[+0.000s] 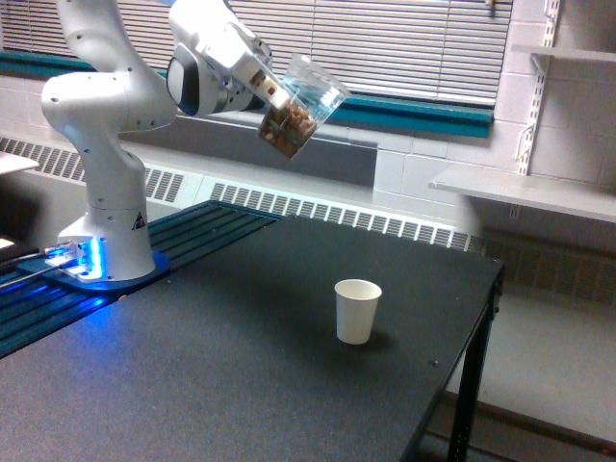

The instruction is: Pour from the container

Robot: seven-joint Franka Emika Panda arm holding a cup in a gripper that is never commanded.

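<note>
A clear plastic container (300, 106) is held high above the table, tilted with its mouth toward two o'clock and its base toward eight o'clock. Brown almonds (286, 129) are gathered in its lower end. A small white paper cup (356, 311) stands upright on the table, well apart from the container, at about five o'clock from it; its inside cannot be seen.

The container is gripped by the gripper (272, 94) at its lower half, the fingers clenched on its wall from the ten o'clock side.

The table (241, 385) is dark and speckled. The arm's white base (106, 241) is seen at nine o'clock, lit blue at its foot. Closed blinds (414, 43), a teal sill and a radiator grille (337, 214) are seen behind.
</note>
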